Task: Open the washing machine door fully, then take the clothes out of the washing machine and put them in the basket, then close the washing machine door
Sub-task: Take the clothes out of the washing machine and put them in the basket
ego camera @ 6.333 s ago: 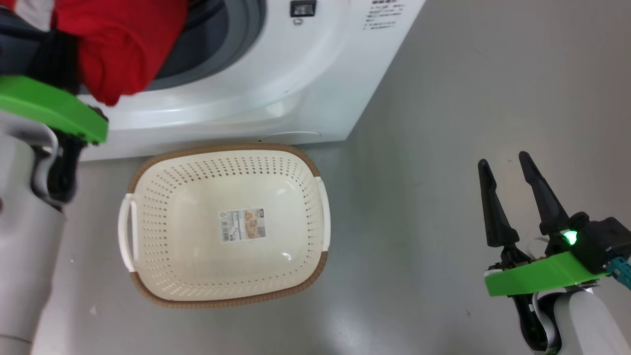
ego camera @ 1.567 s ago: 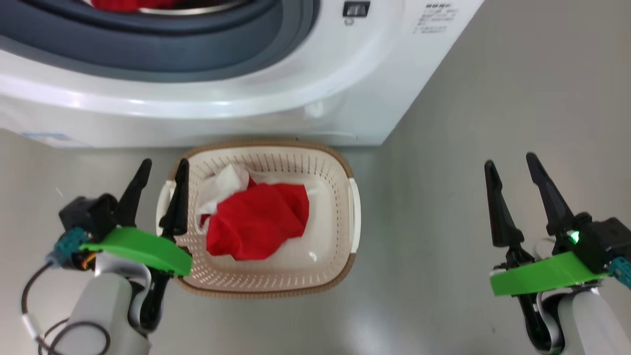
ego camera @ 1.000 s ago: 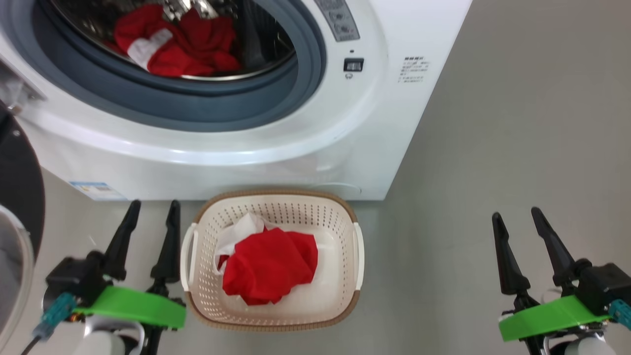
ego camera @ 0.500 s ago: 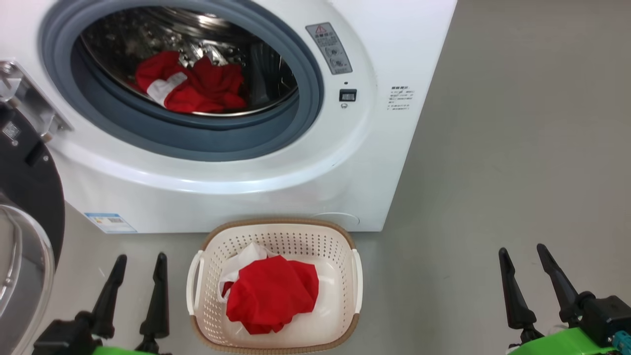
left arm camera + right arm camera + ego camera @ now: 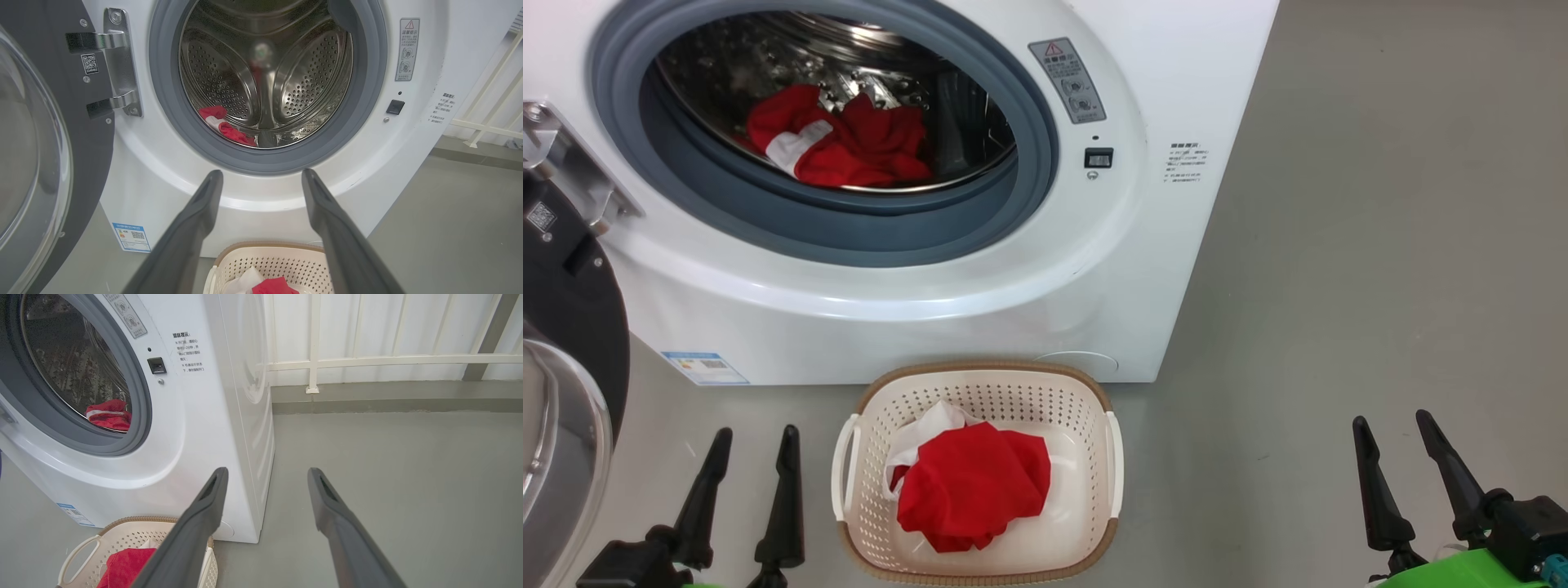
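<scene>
My left gripper (image 5: 756,433), spread wide and empty, was the nearer one: red garment (image 5: 837,147) in the drum (image 5: 768,57) lay at its 12 o'clock.

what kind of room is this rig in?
Probably a laundry or utility corner: a white front-loading washing machine, a perforated laundry basket on a grey floor, and a white railing along the wall behind.
</scene>
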Controlling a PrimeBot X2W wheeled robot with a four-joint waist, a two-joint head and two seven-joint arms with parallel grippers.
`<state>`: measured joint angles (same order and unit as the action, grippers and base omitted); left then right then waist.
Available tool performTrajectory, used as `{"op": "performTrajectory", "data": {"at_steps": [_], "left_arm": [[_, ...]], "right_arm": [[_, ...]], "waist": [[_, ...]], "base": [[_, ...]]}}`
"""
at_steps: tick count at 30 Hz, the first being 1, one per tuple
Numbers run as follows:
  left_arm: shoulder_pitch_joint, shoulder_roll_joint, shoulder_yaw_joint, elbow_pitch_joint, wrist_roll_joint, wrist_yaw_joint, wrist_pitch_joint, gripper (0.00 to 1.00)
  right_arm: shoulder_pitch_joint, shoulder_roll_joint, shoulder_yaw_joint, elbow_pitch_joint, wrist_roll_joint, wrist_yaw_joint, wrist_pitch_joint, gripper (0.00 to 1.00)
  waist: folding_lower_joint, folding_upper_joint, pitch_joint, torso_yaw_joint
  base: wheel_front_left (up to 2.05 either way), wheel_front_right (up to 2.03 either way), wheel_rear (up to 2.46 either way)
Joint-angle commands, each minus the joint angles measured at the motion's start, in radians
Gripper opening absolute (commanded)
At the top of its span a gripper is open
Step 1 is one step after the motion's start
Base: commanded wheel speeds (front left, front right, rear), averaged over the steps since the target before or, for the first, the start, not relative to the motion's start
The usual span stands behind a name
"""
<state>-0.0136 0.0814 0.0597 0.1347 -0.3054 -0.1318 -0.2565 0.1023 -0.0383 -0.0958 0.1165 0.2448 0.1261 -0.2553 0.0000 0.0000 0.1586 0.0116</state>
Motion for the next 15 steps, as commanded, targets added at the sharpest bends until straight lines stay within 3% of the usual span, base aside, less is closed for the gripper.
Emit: {"op": "performTrajectory", "data": {"at_steps": [1,10,15], "left_arm": [[-0.003,0.010,0.035,-0.028,0.012,0.001,-0.005,1.00],[-0.062,0.025,-0.010,0.001,0.015,0.001,-0.005,1.00],[-0.176,0.061,-0.055,0.067,0.017,0.001,-0.005,1.00]], "right_arm": [[-0.012,-0.012,0.018,-0.026,0.002,0.005,-0.006,1.00],[-0.034,-0.012,0.033,-0.027,0.012,0.005,-0.006,1.00],[-0.074,-0.012,0.052,-0.029,0.023,0.005,-0.006,1.00]], "waist": [[0.0000,0.0000,0.002,0.000],[0.0000,0.0000,0.051,0.005],[0.0000,0.0000,0.116,-0.001]], "base": [[0.00,0.00,0.00],[0.00,0.00,0.00],[0.00,0.00,0.00]]}}
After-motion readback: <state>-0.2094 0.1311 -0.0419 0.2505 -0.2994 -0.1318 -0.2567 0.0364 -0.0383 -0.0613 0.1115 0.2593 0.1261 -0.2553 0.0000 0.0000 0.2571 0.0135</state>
